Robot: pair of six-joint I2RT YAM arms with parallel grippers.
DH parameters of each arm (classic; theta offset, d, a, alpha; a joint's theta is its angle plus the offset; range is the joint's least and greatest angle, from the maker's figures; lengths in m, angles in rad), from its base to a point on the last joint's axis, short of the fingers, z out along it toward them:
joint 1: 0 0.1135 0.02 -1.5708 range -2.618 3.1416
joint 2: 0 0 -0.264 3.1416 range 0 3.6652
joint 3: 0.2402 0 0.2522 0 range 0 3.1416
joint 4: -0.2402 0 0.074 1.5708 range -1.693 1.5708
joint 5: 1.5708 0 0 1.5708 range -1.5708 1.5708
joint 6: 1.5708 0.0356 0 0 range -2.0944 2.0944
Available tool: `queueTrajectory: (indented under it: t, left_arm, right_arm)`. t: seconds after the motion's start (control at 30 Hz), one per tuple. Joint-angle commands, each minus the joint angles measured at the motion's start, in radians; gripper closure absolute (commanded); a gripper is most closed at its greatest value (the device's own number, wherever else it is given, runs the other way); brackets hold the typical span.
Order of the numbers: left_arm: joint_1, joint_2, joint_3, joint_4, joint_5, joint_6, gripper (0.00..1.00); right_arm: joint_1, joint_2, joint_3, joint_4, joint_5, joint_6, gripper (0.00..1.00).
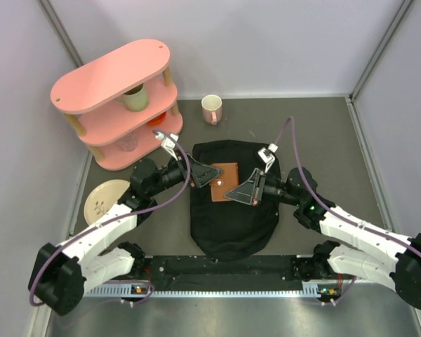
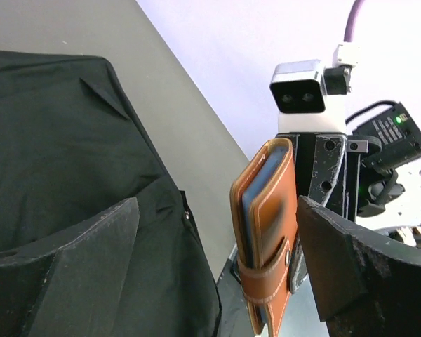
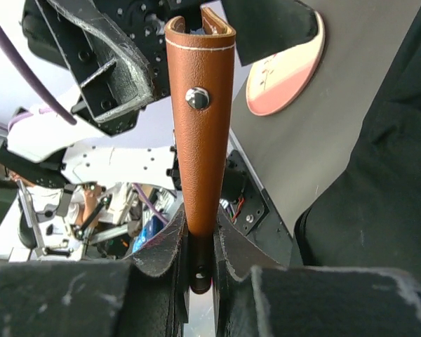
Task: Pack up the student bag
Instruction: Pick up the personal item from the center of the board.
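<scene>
Top view, bag: the large black soft fabric backpack lies flat on the grey table, between the two arms and close to their bases.
Top view, case: a flat tan leather case with a snap strap is over the backpack's upper part, between the left gripper and the right gripper.
Top view, surroundings: a pink oval tiered shelf stands far left with a green mug inside. A pale pink mug stands on the table beside it. A cream round plate lies left of the backpack.
Left wrist, claw: the fingers are spread wide, one on each side of the case. The case stands just beside one finger, but whether they touch cannot be told. The backpack fills the left.
Right wrist, claw: the fingers are pressed together on the case's lower end, pinching it upright. The backpack lies at the right.
</scene>
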Motion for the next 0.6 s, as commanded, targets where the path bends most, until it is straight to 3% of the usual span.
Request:
queueTrajectory:
  t: [0.0,0.23,0.33,0.37,0.4,0.43,0.47,0.5,0.57]
  left_arm:
    - [0.01,0.063,0.083,0.153,0.192,-0.019,0.05]
    - [0.018,0.082,0.057,0.196,0.22,-0.051,0.44]
    - [0.018,0.077,0.043,0.198,0.237,-0.051,0.68]
    - [0.018,0.077,0.04,0.196,0.236,-0.054,0.85]
    - [0.02,0.073,0.037,0.198,0.229,-0.057,0.93]
    - [0.02,0.069,0.031,0.196,0.222,-0.06,1.0]
    - [0.02,0.069,0.03,0.196,0.211,-0.062,1.0]
    - [0.02,0.059,0.025,0.195,0.168,-0.065,1.0]
    - [0.02,0.043,0.0,0.182,0.096,-0.08,1.0]
  right_arm:
    - [-0.007,0.013,0.073,0.058,-0.097,-0.04,1.0]
    - [-0.007,0.009,0.091,-0.02,-0.089,-0.089,1.0]
    - [-0.007,0.015,0.117,-0.088,-0.08,-0.13,1.0]
    - [-0.007,0.018,0.126,-0.102,-0.08,-0.138,0.97]
    - [-0.007,0.021,0.134,-0.129,-0.08,-0.155,0.93]
    - [-0.007,0.024,0.152,-0.152,-0.051,-0.159,0.85]
    - [-0.007,0.02,0.16,-0.178,-0.019,-0.162,0.66]
    - [-0.008,0.012,0.163,-0.221,0.013,-0.162,0.55]
    - [-0.008,-0.028,0.149,-0.256,0.128,-0.134,0.19]
